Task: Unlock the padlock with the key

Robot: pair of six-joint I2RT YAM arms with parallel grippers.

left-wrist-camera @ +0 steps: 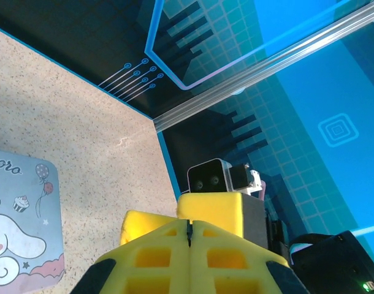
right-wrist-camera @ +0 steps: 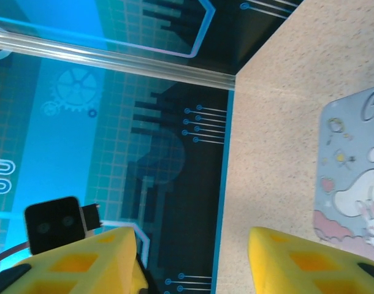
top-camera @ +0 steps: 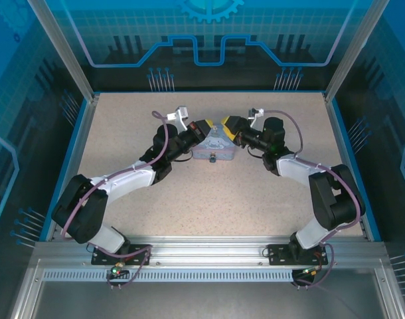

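Observation:
The padlock (top-camera: 212,157) is a tiny dark, brassy speck at the near edge of the pale blue-grey tin (top-camera: 214,145). My left gripper (top-camera: 206,127) hangs above the tin's far side with its yellow fingers pressed together. A thin dark sliver, apparently the key (left-wrist-camera: 188,231), is pinched at the tips of the left gripper (left-wrist-camera: 189,225). My right gripper (top-camera: 227,122) faces it from the right, just apart. Its fingers (right-wrist-camera: 83,260) stand half open around nothing, and the right gripper (right-wrist-camera: 193,263) is tilted toward the back wall. One right finger (left-wrist-camera: 211,211) sits just beyond my left fingertips.
The cartoon tin (left-wrist-camera: 21,233) lies flat on the speckled table (top-camera: 189,199), and its lid (right-wrist-camera: 352,177) shows beside my right finger. Blue walls and an aluminium post (top-camera: 63,50) ring the table. Bare table lies in front of and beside the tin.

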